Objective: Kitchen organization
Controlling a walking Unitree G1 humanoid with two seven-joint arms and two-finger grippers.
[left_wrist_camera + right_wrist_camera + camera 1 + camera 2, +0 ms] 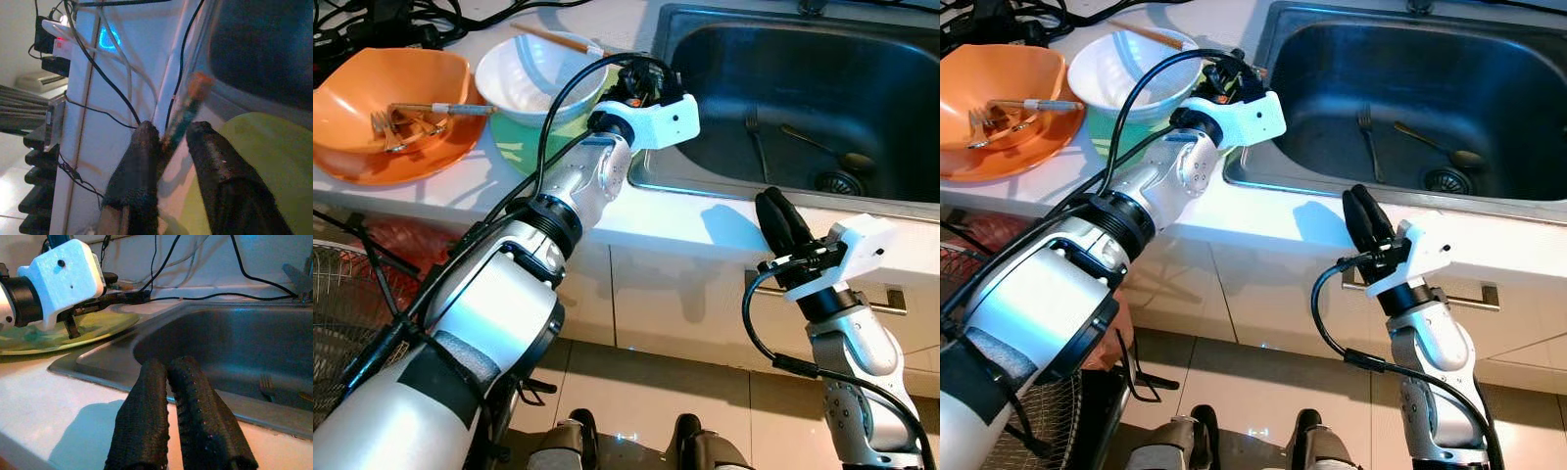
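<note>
My left gripper (641,83) reaches over the counter between the green plate (521,149) and the sink's (724,186) left rim. In the left wrist view its fingers (142,161) stand a little apart, open, with a thin blurred stick (183,117), orange at the tip, between them. My right gripper (781,220) hovers at the counter's front edge before the sink, shut and empty. A fork (756,137) and a spoon (822,147) lie in the sink. A white bowl (533,73) sits on the green plate, with a wooden stick across its rim.
An orange bowl (352,147) with several utensils stands at the counter's left. Black cables (372,20) run along the back. A fan (342,323) stands on the floor at the left. White cabinet fronts (666,284) lie below the counter.
</note>
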